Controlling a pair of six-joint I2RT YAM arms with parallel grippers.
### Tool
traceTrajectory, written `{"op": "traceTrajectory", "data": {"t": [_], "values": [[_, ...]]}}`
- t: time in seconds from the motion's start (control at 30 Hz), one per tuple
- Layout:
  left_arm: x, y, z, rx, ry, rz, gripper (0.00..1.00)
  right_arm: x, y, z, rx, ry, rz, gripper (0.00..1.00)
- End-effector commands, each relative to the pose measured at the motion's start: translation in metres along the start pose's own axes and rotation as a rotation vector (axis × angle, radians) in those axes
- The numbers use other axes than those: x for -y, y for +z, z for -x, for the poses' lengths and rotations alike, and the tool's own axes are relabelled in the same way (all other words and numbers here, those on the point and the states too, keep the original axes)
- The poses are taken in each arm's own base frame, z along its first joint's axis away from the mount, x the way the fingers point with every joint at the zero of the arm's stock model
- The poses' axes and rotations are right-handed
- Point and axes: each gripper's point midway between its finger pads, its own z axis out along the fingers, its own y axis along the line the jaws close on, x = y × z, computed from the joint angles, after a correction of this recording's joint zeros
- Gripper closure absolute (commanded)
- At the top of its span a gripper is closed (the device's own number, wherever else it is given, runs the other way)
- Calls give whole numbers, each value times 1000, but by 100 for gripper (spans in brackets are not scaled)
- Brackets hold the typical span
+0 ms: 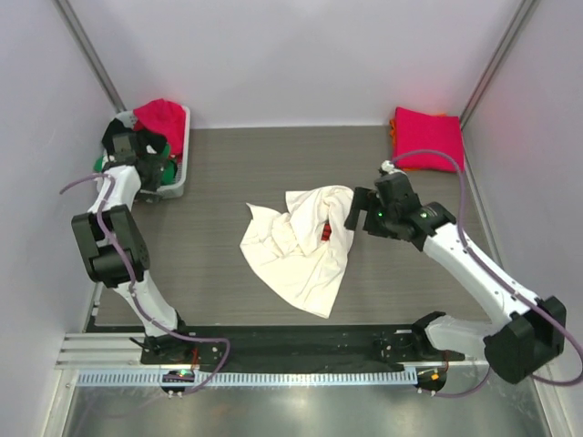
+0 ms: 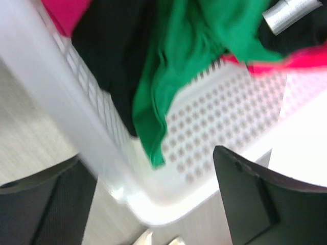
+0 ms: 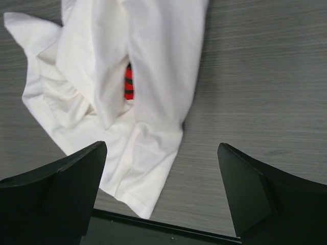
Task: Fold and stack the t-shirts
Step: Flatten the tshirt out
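Cream-white t-shirt (image 1: 301, 248): crumpled, unfolded, at mid-table (image 1: 219, 182). Long axis runs roughly far-to-near, tilted; the broad bunched end is at the far side and the narrow tip points toward the arm bases.
Basket (image 1: 180, 155): white, slotted, in the far-left corner; holds a red shirt (image 1: 162, 114), a green shirt (image 2: 189, 46) and a black shirt (image 2: 112, 46), heaped.
Magenta-pink shirt (image 1: 428, 137): folded flat in the far-right corner, on an orange shirt (image 1: 393, 127) whose edge shows at its left.
Right gripper (image 3: 161, 184): jaws spread wide, empty, above the cream shirt's right edge.
Left gripper (image 2: 153, 201): jaws spread wide, empty, over the basket's near corner.
Red print (image 3: 129, 84): a sliver between folds.
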Motion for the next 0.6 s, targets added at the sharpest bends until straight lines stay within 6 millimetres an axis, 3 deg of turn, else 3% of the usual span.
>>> {"op": "traceTrajectory", "data": {"t": [0.0,0.07,0.23,0.3,0.33,0.4,0.43,0.5,0.57], "values": [[18,-59,13,24,134,-100,9,-60,-7,28,65,-103,122,4],[-2,-67,11,23,193,-49,6,-77,-3,31,67,-141,125,4],[-30,-100,6,27,310,-31,5,-125,33,36,1,-230,104,4],[-46,-106,-3,6,375,-21,6,-141,37,52,19,-254,103,4],[-44,-119,-8,14,410,-52,7,-143,57,47,-15,-273,75,4],[-54,-125,-22,5,504,-49,8,-157,62,63,0,-295,70,4],[-48,-136,-40,-6,565,-95,8,-158,79,60,-26,-311,44,4],[-43,-141,-67,-42,647,-142,9,-164,82,76,-2,-333,17,4],[-37,-146,-113,-111,749,-201,10,-163,99,78,-7,-351,-19,3]]}}
